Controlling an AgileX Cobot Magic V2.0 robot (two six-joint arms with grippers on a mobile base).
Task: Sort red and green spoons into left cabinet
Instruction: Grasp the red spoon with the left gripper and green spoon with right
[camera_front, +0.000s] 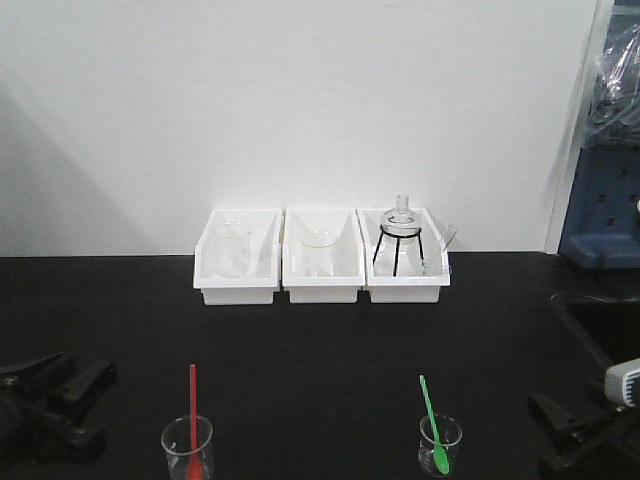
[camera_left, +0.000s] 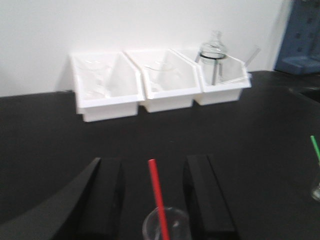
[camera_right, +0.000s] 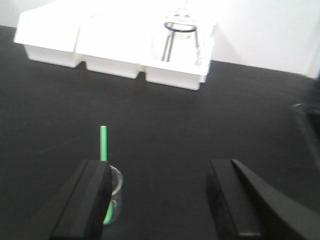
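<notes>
Your left gripper (camera_left: 154, 197) and right gripper (camera_right: 160, 197) are wide open, empty; red spoon (camera_front: 193, 400), green spoon (camera_front: 430, 415) stand handle-up, probably for easy grasp

Both our arms sit low, one at each near corner, reaching forward. Our left claw (camera_left: 156, 187) stands open, its two black jaws parallel and well apart. Our right claw (camera_right: 159, 195) gapes wider still.
</notes>
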